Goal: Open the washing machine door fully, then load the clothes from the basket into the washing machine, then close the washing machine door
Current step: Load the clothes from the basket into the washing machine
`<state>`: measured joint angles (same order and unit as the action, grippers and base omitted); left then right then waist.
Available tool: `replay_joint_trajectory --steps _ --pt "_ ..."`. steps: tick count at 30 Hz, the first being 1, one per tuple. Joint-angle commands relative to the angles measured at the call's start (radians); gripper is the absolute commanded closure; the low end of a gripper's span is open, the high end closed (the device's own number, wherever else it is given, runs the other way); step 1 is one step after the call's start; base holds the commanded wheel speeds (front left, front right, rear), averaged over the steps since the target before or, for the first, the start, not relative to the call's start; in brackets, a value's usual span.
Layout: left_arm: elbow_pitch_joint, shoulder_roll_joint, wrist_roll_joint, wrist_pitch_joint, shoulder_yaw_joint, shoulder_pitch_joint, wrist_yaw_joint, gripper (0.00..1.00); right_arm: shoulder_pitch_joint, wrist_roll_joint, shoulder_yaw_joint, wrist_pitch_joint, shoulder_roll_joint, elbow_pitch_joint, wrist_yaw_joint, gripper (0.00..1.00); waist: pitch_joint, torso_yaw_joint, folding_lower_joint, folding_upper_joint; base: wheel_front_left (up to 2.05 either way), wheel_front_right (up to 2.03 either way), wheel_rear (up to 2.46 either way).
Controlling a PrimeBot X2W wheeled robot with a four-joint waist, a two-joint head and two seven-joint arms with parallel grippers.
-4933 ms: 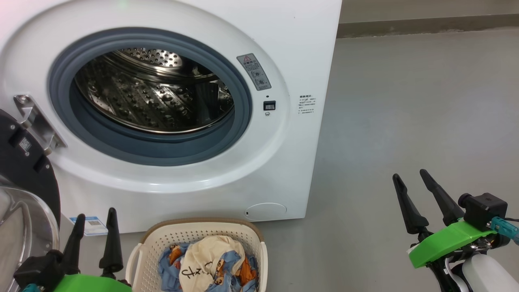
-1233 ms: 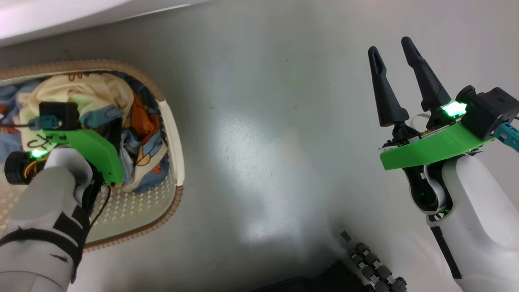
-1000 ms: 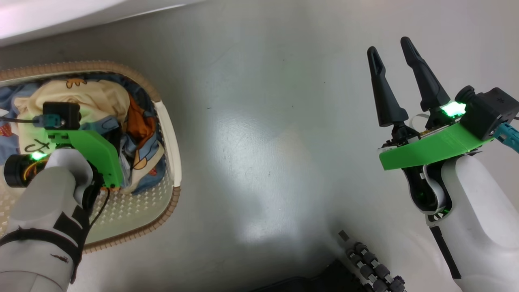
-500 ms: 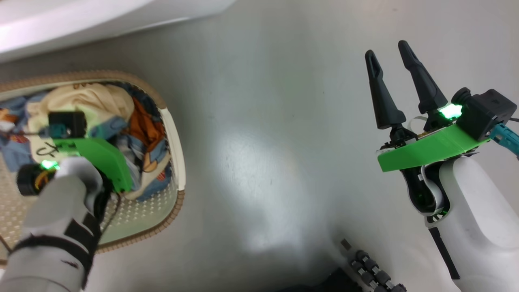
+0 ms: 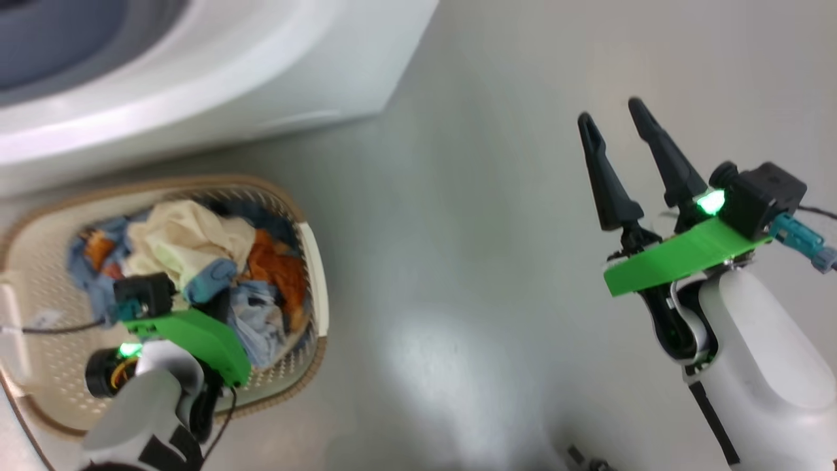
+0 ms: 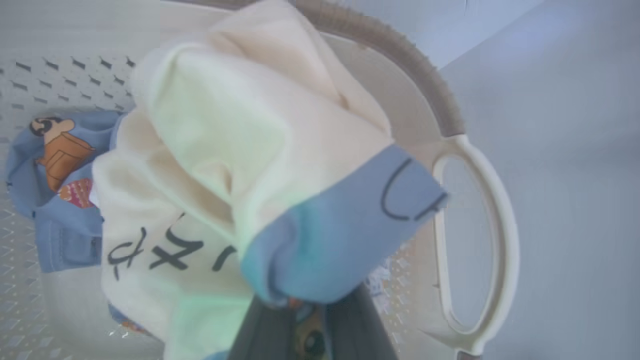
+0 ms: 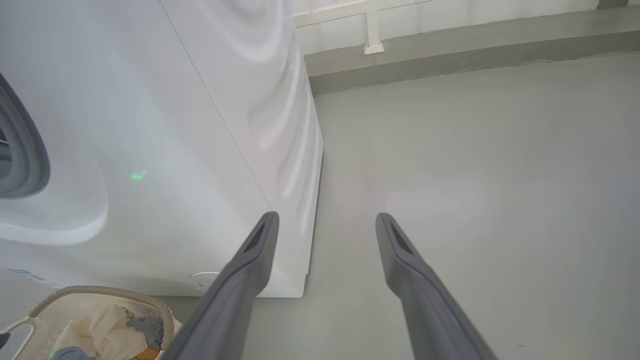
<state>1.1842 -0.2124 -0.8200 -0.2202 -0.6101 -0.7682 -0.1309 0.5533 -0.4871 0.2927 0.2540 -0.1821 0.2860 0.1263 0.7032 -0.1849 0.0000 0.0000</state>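
Observation:
The cream-white basket (image 5: 312,261) stands on the floor before the white washing machine (image 5: 261,85), whose grey gasket (image 5: 39,39) shows at top left. The clothes (image 5: 189,242) are heaped inside. My left gripper (image 5: 216,304) reaches down into the heap. In the left wrist view it (image 6: 310,320) is shut on the clothes (image 6: 240,150), a bunched cream garment with black lettering and a blue cuff, beside the basket handle (image 6: 500,225). My right gripper (image 5: 608,112) hangs open over bare floor, and its wrist view (image 7: 326,217) shows nothing between the fingers. The washing machine door is out of view.
Grey floor (image 5: 458,261) stretches right of the basket and machine. A light blue garment with an orange print (image 6: 55,165) lies lower in the basket. The right wrist view shows the machine's side (image 7: 150,150), the basket (image 7: 100,291) and a wall skirting (image 7: 450,65) behind.
The head camera has tilted up, bringing the machine's front into view. My left gripper has shut on the cream garment and the bunch sits higher. The right arm has moved.

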Motion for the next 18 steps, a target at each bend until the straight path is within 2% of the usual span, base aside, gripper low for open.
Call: replay_joint_trajectory --steps 1,10,18 --pt "-0.031 -0.031 -0.018 -0.018 0.011 0.05 0.0 1.0 -0.054 -0.011 0.019 0.008 -0.011 -0.009 0.004 0.0 -0.11 0.043 0.0 0.0 0.0 0.0 0.0" --pt "-0.174 -0.055 -0.103 -0.041 -0.001 0.169 0.0 1.0 -0.112 -0.038 0.019 0.008 -0.041 0.029 0.004 0.0 -0.287 0.109 0.0 0.0 0.0 0.0 0.0" --pt "-0.375 -0.083 -0.086 -0.041 0.126 0.293 0.0 1.0 -0.182 -0.056 0.002 0.008 -0.063 0.047 0.004 0.0 -0.437 0.161 0.0 0.0 0.0 0.0 0.0"
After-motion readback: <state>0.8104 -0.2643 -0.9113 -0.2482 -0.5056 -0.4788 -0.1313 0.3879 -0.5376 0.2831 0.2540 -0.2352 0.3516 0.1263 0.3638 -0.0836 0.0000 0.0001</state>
